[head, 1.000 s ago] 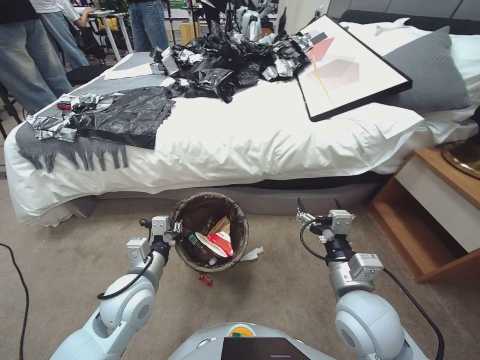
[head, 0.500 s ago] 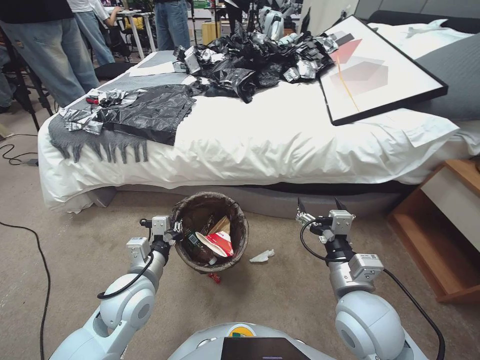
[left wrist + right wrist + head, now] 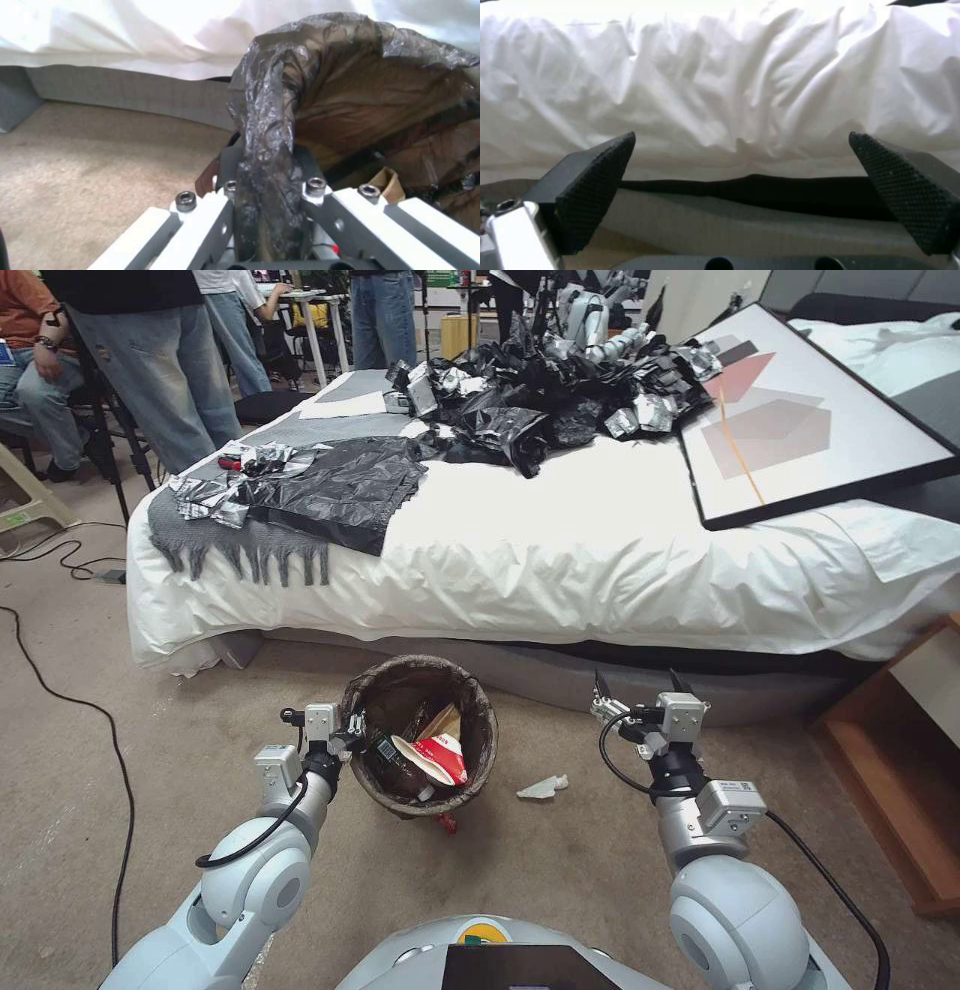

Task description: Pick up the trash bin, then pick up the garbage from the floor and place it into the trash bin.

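Head view has the left gripper (image 3: pixel 350 735) clamped on the bin (image 3: pixel 420 670) rim (half full), right gripper (image 3: pixel 640 685) wide open, so grabbing that tissue (image 3: pixel 543 787) looks next.

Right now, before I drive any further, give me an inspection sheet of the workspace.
Surface: beige carpet, beside a bed.
Job's things: trash bin held off the carpet, with a red-and-white cup and brown paper inside; white tissue and a red scrap on the carpet.
Clutter: black bags and a framed picture on the bed.
Grippers: left gripper clamped on the bin's rim; right gripper open, empty, facing the bed.
Cables: black cable on the carpet, left.
Surroundings: people standing behind the bed; wooden nightstand, right.
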Robot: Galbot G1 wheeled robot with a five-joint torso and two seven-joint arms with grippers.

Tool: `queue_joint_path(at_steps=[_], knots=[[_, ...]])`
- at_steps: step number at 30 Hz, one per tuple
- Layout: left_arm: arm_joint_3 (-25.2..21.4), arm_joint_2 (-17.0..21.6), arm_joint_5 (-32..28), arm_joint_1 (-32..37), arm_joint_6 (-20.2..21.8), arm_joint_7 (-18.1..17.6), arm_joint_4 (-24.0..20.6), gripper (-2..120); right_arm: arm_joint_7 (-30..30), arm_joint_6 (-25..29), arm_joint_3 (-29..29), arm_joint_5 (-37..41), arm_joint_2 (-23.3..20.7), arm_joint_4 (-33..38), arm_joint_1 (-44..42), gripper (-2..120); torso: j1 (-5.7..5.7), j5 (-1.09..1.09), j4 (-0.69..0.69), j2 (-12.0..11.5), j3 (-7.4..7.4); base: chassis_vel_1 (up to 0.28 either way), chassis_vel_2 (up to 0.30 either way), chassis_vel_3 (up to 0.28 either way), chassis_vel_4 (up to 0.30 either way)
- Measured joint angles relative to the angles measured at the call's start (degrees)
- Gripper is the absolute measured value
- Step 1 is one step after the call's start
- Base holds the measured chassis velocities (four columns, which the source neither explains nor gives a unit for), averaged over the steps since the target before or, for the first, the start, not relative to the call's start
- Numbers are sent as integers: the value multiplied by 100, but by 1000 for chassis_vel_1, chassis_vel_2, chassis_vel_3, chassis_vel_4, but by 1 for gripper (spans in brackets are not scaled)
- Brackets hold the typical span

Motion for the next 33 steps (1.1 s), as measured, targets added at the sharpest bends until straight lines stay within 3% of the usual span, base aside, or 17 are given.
queue_joint_path(at_steps=[27, 29, 31, 33], knots=[[-19, 2, 82, -5, -3, -6, 23, 5, 13, -8, -21, -20, 12, -35, 9, 100, 0, 0, 0, 0, 0, 9, 12, 11, 12], [-19, 2, 82, -12, -3, -6, 26, 5, 134, -79, -32, 116, 1, -50, 22, 100, 0, -1, -1, 0, 0, 0, 0, 0, 0], [-32, 0, 84, -51, -4, -9, 38, 5, 886, -616, -94, 1428, -81, -359, 294, 100, 0, -1, 1, -1, 1, 0, 0, 0, 0], [-33, 0, 85, -52, -4, -10, 40, 5, 1006, -698, -116, 1680, -84, -408, 374, 100, 1, 5, -1, -1, 2, 0, 0, 0, 0]])
